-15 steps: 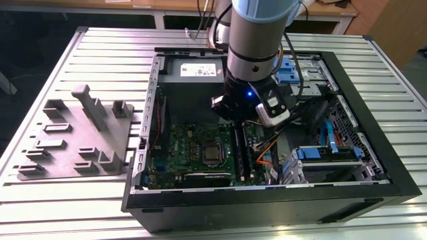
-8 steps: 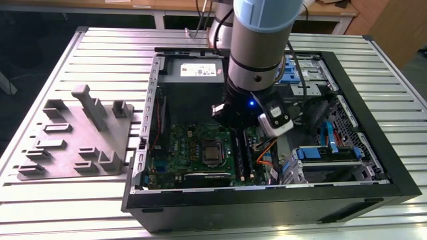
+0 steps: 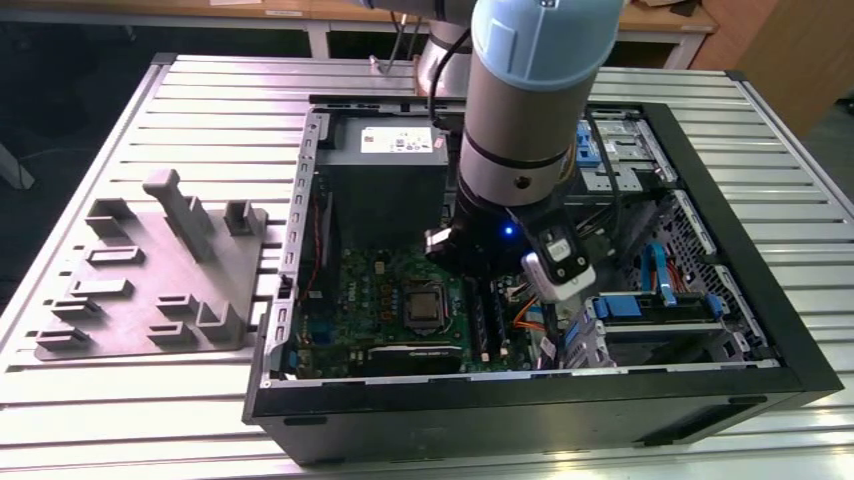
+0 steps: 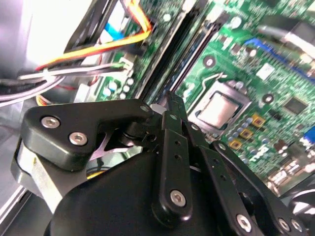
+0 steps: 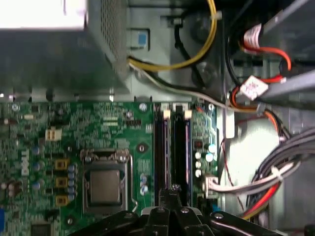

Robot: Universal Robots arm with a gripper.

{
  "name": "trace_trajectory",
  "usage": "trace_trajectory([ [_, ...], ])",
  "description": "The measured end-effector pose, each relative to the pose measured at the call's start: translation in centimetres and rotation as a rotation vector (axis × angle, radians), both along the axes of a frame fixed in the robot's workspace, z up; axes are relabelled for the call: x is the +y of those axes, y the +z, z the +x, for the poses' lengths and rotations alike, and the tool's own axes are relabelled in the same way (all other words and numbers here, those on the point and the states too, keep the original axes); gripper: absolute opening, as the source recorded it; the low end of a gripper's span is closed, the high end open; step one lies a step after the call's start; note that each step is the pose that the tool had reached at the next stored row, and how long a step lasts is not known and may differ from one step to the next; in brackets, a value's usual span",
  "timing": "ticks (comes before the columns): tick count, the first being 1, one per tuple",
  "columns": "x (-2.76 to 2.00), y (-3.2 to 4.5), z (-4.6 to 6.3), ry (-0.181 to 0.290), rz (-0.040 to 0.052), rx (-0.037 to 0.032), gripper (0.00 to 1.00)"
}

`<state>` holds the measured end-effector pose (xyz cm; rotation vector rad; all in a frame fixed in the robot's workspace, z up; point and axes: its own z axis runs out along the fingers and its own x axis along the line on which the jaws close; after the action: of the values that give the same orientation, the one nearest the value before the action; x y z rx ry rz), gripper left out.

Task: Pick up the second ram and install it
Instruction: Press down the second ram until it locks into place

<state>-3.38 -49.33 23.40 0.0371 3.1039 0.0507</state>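
Exterior view high above case point(image 3: 747, 300), both wrist views close over motherboard point(image 5: 44, 147).

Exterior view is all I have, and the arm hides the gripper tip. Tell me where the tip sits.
Observer: In the first wrist view the gripper sits over one end of the two long black slots, beside the processor socket.
Operator: Report the fingers.
Observer: Shut, tip to tip, in both wrist views.
Operator: Say what is in the slots.
Observer: I see no memory stick in the slot farther from the socket, which looks empty; I cannot tell about the nearer one.
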Motion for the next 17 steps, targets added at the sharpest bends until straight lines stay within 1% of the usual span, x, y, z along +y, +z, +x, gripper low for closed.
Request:
trace_trajectory([
  [6, -1.61, -0.01, 0.0, 0.0, -0.0022, 0.0, 0.1],
  [8, -2.02, -0.02, 0.0, 0.0, -0.0029, -0.0001, 0.1],
  [10, -2.21, -0.03, 0.0, 0.0, -0.004, -0.0001, 0.1],
  [17, -2.24, -0.04, 0.0, 0.0, -0.0042, 0.0, 0.1],
])
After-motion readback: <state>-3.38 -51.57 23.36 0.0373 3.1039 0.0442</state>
